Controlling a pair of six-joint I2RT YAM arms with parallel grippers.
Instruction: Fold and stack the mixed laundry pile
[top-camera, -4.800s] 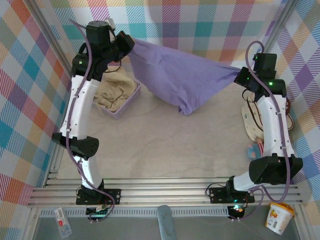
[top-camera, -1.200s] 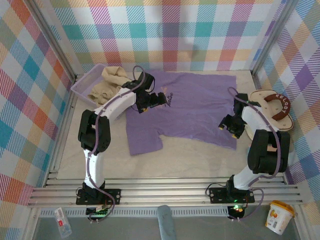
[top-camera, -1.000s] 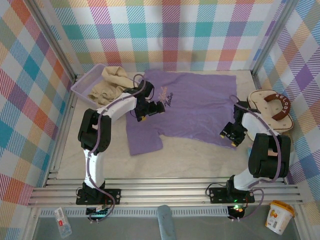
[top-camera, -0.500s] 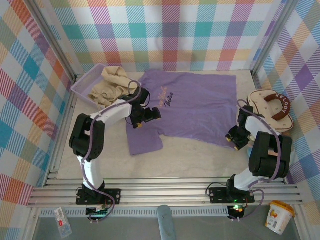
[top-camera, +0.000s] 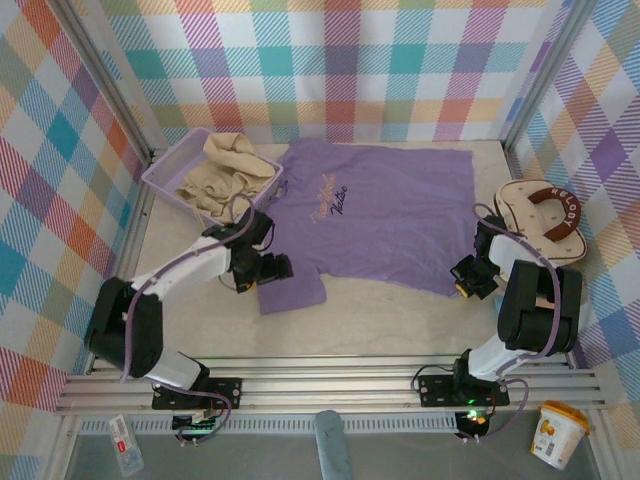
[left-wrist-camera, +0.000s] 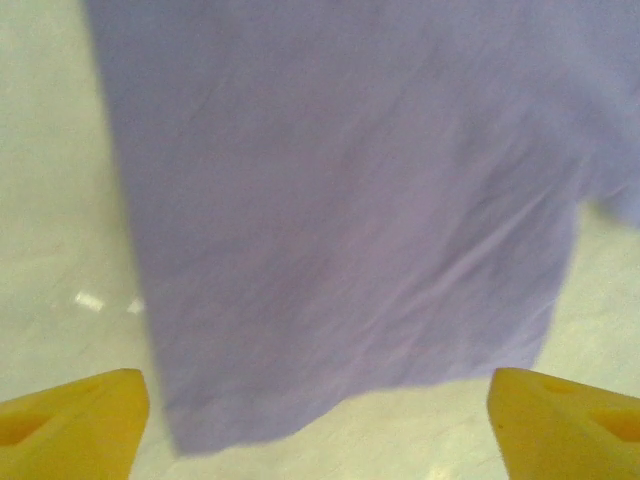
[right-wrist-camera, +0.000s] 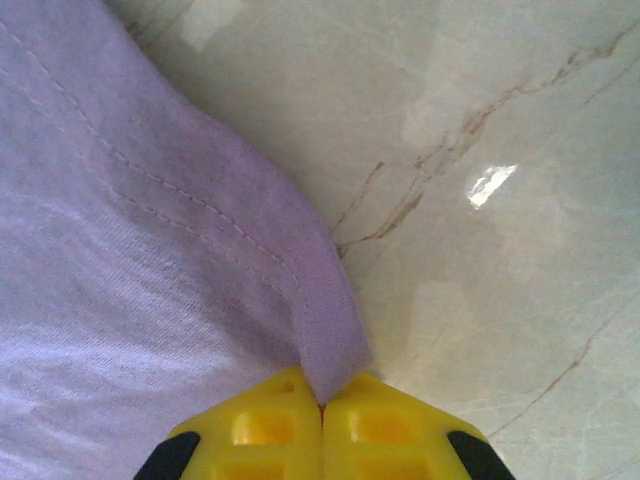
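The lavender T-shirt (top-camera: 390, 215) lies spread flat across the far middle of the tabletop (top-camera: 380, 315). The cream shirt (top-camera: 225, 165) sits bunched in the basket (top-camera: 158, 175) at the far left corner. Both look soft, light and limp, so hems and corners are the best places to grip. The right gripper (right-wrist-camera: 322, 415) pinches the T-shirt's near right hem corner. The left gripper (left-wrist-camera: 320, 415) hangs spread wide before the sleeve. The marbled top looks slick, and plaid walls (top-camera: 340, 60) close it in.

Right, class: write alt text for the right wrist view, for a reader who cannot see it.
Two yellow fingers, closed together at the bottom edge, pinch the stitched hem corner of a lavender T-shirt that lies flat on the left. A pale marbled table shows to the right.
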